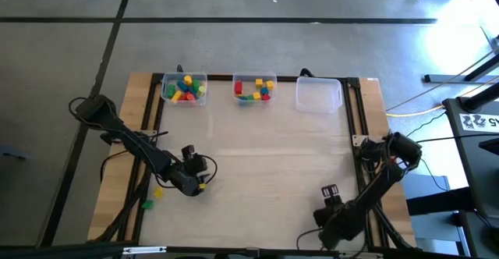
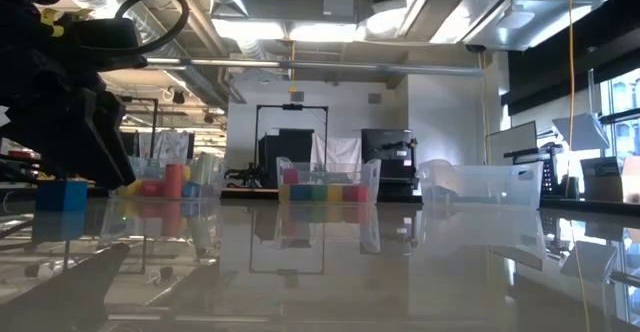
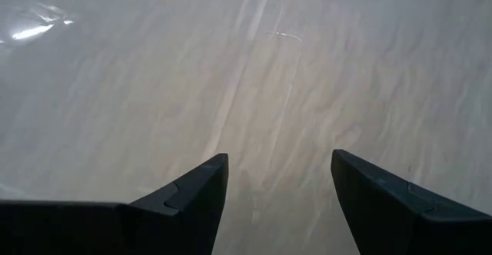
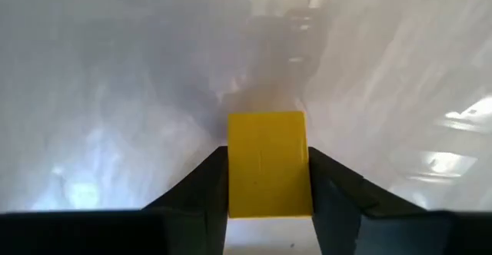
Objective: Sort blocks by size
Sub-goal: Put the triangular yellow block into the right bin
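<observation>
My right gripper [image 4: 267, 163] is shut on a yellow block [image 4: 267, 144] near the table's front right [image 1: 329, 193]. My left gripper [image 3: 280, 186] stands open over empty tabletop at the front left [image 1: 191, 172], with nothing between its fingers. Many coloured blocks lie in two clear bins at the far edge, the left bin [image 1: 184, 88] and the middle bin [image 1: 255, 88]. A blue block [image 2: 62, 194] rests on the table beside the left arm. A yellow block [image 1: 158, 191] and a green block [image 1: 146, 204] lie loose by the left edge. My right gripper pinches the yellow block by two opposite flat sides [image 4: 231, 170], one finger on each. The fingers come from above, pointing steeply down. The block sits square between them; whether its underside is clear of the table does not show.
A third clear bin [image 1: 318, 95] stands at the far right with nothing in it. Dark rails [image 1: 352, 111] run along the table's left and right sides. The wide middle of the tabletop [image 1: 265, 157] is covered by a pale, shiny sheet.
</observation>
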